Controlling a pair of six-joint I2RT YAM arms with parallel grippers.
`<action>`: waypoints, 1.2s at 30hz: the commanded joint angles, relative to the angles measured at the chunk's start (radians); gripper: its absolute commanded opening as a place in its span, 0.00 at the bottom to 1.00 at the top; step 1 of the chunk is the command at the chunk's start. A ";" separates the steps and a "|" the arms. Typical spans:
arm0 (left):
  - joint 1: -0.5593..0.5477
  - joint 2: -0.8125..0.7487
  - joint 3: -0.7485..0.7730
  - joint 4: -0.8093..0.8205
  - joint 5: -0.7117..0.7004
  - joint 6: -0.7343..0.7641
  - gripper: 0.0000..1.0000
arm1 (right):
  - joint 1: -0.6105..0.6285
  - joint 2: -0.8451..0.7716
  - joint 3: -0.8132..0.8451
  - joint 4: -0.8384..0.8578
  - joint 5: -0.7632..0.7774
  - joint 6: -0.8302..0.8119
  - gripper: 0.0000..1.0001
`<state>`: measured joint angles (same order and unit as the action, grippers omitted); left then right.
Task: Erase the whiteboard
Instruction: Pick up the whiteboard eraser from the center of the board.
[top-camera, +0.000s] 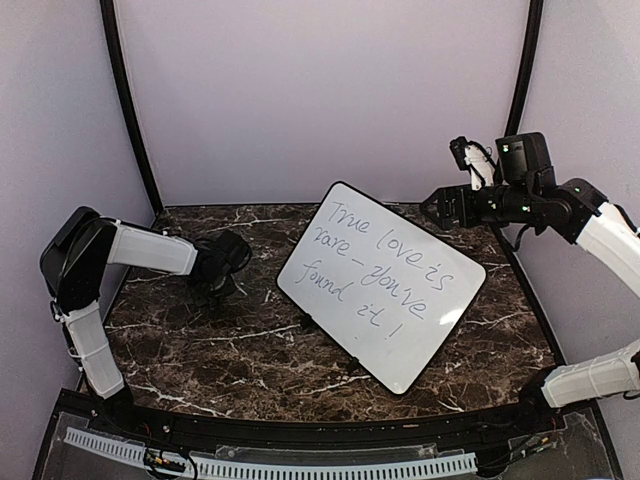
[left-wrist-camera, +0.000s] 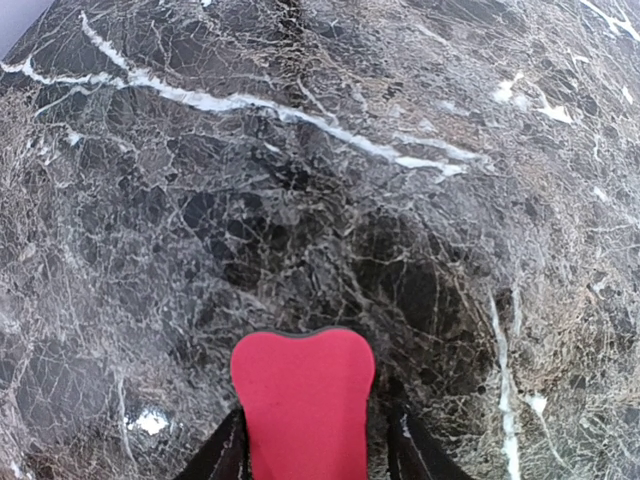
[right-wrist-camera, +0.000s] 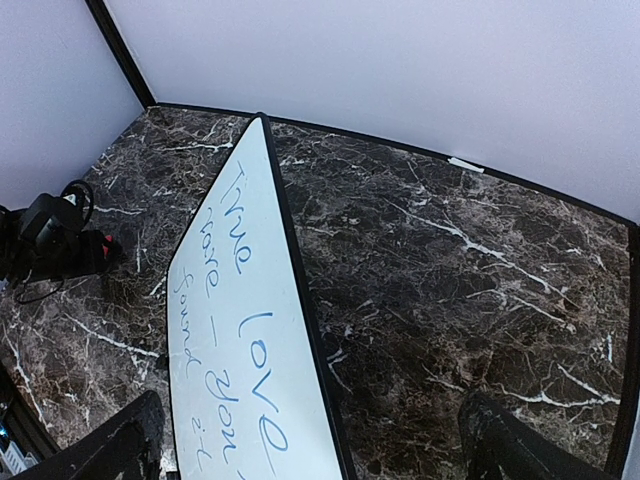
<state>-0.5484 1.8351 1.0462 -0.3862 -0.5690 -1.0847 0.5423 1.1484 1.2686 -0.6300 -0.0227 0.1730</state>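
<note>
"Marble tabletop (top-camera: 200, 350) — where does the whiteboard (top-camera: 382, 287) sit?"
"Centre, toward 3 o'clock, lying askew, blue handwriting across it."
"And the arms?"
"Left gripper (top-camera: 218, 280), at 9 o'clock, is closing on a red eraser (left-wrist-camera: 303, 400) — right gripper (top-camera: 437, 207), jaws spread wide, hangs by the board's 1 o'clock corner."

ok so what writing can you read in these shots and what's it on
"True love is": top line of blue handwriting on the large white rectangular whiteboard with thin black rim.
"rare - you've": second line, same board.
"found it!": third line, same board.
Nothing else readable; the red eraser block in the left gripper shows no print.
</note>
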 joint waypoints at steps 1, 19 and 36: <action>-0.007 0.003 -0.008 -0.034 -0.011 -0.010 0.46 | -0.004 -0.001 -0.009 0.029 0.006 -0.007 0.99; -0.007 -0.017 -0.018 -0.022 -0.020 0.010 0.33 | -0.004 0.001 -0.007 0.028 0.006 -0.007 0.99; -0.102 -0.375 -0.064 0.415 0.130 0.626 0.35 | -0.004 0.033 0.082 -0.043 -0.002 0.017 0.99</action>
<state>-0.6506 1.5955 1.0359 -0.2543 -0.5632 -0.7071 0.5423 1.1748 1.3075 -0.6579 -0.0238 0.1780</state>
